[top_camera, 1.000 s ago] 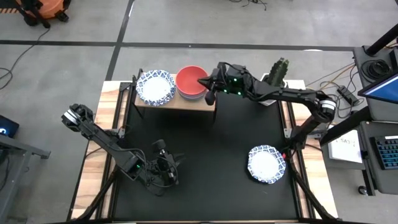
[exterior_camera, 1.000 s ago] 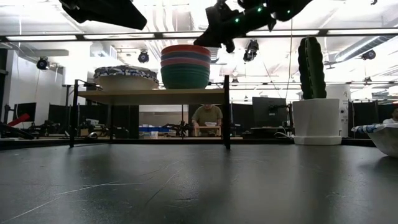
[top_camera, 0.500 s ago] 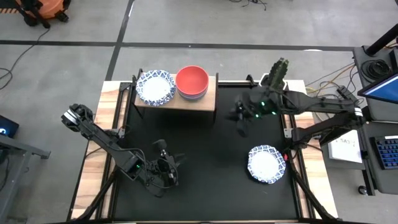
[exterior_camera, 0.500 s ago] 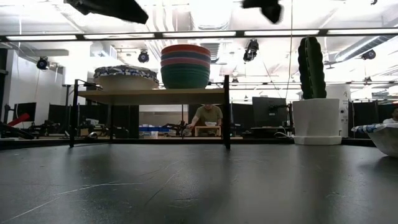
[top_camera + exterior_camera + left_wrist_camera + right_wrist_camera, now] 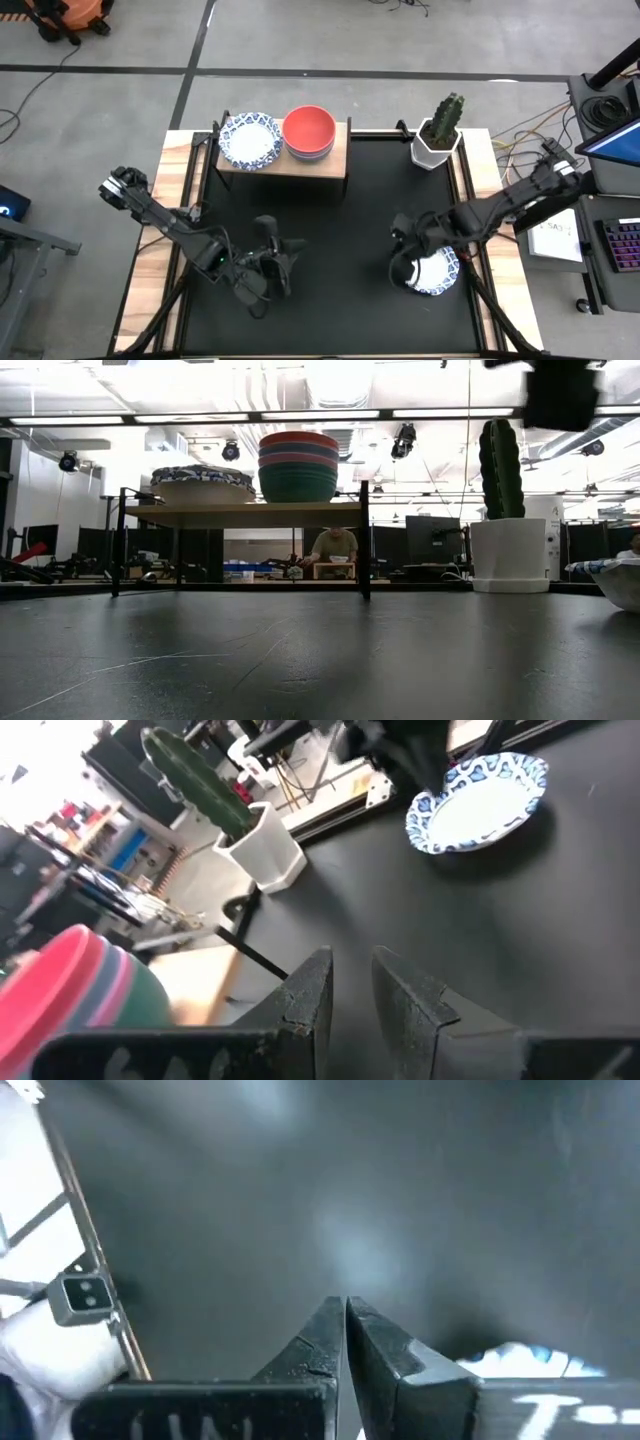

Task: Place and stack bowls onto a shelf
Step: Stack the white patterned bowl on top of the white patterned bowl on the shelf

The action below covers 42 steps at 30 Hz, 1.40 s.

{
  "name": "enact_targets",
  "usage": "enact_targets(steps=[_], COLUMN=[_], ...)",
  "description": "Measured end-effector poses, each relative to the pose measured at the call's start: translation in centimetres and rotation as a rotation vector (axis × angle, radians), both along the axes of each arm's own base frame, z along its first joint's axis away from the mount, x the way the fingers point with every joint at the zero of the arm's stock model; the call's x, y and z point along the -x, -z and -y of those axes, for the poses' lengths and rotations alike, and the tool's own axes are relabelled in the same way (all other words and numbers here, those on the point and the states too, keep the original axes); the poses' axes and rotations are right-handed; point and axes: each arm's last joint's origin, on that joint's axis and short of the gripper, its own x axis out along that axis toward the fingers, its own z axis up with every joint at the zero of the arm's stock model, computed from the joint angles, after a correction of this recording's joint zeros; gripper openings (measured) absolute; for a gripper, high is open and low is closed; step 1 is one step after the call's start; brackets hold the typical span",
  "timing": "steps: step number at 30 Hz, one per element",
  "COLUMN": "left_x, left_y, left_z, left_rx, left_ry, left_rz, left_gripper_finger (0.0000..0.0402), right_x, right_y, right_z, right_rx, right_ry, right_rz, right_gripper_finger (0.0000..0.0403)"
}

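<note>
The shelf (image 5: 336, 160) stands at the mat's far edge. On its board rest the white, blue-rimmed bowls (image 5: 250, 140) and a stack of coloured bowls (image 5: 298, 468), green at the bottom and red (image 5: 308, 128) on top. One more blue-rimmed bowl (image 5: 434, 272) sits on the mat at the near right. My right gripper (image 5: 400, 262) hovers shut above that bowl's left rim, high off the table (image 5: 560, 395). Its wrist view shows the fingers (image 5: 345, 1325) over bare mat, with the bowl's rim (image 5: 510, 1355) beside them. My left gripper (image 5: 272, 262) waits over the near left mat, its fingers (image 5: 350, 975) a little apart.
A cactus in a white hexagonal pot (image 5: 440, 135) stands at the mat's far right corner. The black mat (image 5: 340, 230) lies bare between the shelf and the two grippers. A person sits in the room behind the shelf (image 5: 335, 545).
My right gripper has left the red-topped stack on the shelf, swung toward the table's right and near edge, and now hangs above the blue-rimmed bowl on the mat. The stack has stayed in place. My left arm has shifted slightly toward the right.
</note>
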Motion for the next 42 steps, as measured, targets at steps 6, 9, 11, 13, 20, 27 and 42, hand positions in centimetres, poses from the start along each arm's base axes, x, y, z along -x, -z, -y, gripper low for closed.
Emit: enact_targets(steps=[6,9,11,13,20,27,42], left_x=[-0.6,-0.7,-0.8,-1.0,-1.4,-1.6,-1.6], left_y=[-0.6,-1.0,-1.3,-1.6,-1.4,-1.2,-1.2], left_z=[-0.7,-0.9,-1.0,-1.2,-2.2,-2.8,-2.9], left_rx=[-0.054,-0.089,-0.108,-0.115,-0.130,-0.110,-0.046], left_ry=[-0.003,0.008,0.012,0.009,-0.024,-0.055,-0.083], left_rz=[-0.019,-0.034,-0.038,-0.037,-0.063,-0.065,-0.030], left_gripper_finger=[0.0056,0.0056,0.0056,0.0056,0.0056,0.0056,0.0056], right_x=[1.4,1.7,1.7,1.5,-0.1,-1.4,-3.2], right_y=[2.1,2.5,2.7,2.9,4.1,6.2,10.9], right_z=[-1.5,-1.3,-1.3,-1.5,-2.7,-3.9,-5.1], right_rx=[-0.060,-0.065,-0.037,-0.009,0.044,-0.016,0.058], right_ry=[0.074,0.153,0.175,0.193,0.148,0.091,0.081], right_rz=[-0.089,-0.145,-0.200,-0.257,-0.398,-0.548,-0.658], right_gripper_finger=[0.0009,0.0009,0.0009,0.0009,0.0012,0.0076,0.0180])
